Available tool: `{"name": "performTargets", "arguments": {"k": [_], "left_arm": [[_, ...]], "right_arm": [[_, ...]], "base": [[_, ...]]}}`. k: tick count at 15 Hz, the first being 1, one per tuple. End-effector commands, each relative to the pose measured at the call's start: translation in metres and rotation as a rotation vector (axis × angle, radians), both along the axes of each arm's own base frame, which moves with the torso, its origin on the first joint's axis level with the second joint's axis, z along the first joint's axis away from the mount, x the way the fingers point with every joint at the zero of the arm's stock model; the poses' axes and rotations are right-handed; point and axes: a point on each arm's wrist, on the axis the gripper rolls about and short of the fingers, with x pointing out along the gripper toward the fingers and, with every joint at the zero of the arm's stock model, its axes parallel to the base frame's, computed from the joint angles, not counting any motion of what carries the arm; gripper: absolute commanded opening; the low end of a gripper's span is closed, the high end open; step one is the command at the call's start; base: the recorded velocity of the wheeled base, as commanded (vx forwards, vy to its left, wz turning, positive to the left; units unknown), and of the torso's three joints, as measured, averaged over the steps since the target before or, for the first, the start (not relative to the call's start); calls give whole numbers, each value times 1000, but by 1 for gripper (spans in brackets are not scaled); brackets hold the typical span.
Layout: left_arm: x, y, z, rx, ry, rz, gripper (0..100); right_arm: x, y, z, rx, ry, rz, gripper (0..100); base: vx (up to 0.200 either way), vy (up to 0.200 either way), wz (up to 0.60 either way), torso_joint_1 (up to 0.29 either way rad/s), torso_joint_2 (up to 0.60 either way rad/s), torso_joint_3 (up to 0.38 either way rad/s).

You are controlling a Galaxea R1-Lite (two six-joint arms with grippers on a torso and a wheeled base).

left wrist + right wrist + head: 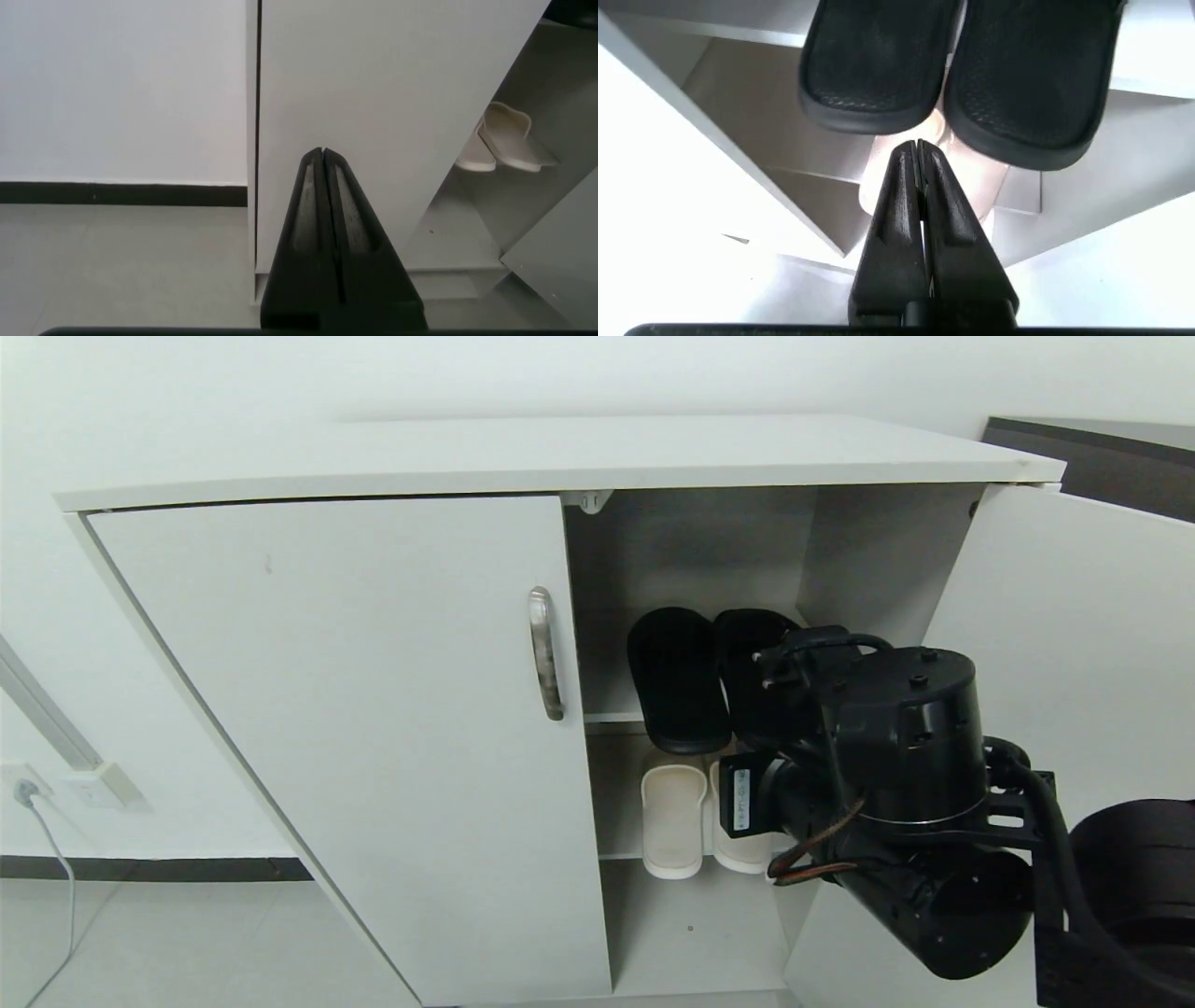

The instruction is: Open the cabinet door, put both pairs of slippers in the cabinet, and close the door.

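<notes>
Starting at your right gripper (pixel 920 149), you find its two black fingers pressed together with nothing between them; it hovers just in front of the black slippers (pixel 878 65), apart from them, its tip level with their near ends. You see this pair side by side on the upper shelf (pixel 611 717) of the cabinet (pixel 560 453), their textured faces turned toward the wrist camera and their ends jutting past the shelf's front edge; whether they lie flat or lean on the back wall you cannot tell. Directly beneath, on the next shelf down, the white slippers (pixel 672 817) also sit side by side, hollow sides up, with their ends reaching that shelf's front edge. In the head view your right arm's wrist stands before the open right compartment and covers part of both pairs. The right door (pixel 1074 644) is swung wide open to the right. The left door (pixel 355 728) is shut, with its upright metal handle (pixel 546 653) beside the open compartment. Your left gripper (pixel 322 154) is likewise closed and empty, held low and aimed at the face of the shut left door, well back from it and not touching. Beyond the cabinet's left side, a wall socket (pixel 23 791) carries a plugged-in cable that hangs toward the floor.
</notes>
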Motion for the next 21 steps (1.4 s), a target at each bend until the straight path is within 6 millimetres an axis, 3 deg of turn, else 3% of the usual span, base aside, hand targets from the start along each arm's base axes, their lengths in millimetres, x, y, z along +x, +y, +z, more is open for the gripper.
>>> {"name": "performTargets", "arguments": {"k": [1,6,21], "left_arm": [[0,0,0,0,1,1,0],[0,0,0,0,1,1,0],[0,0,0,0,1,-1,0]], "right_arm": [[-2,2,-3,-8,6,7,0],[-5,5,-4,-8,7,20,0],[-3,7,-19,-39,29,19,0]], "base": [[0,0,0,0,0,0],[0,0,0,0,0,0],[-200,0,0,1,2,3]]}}
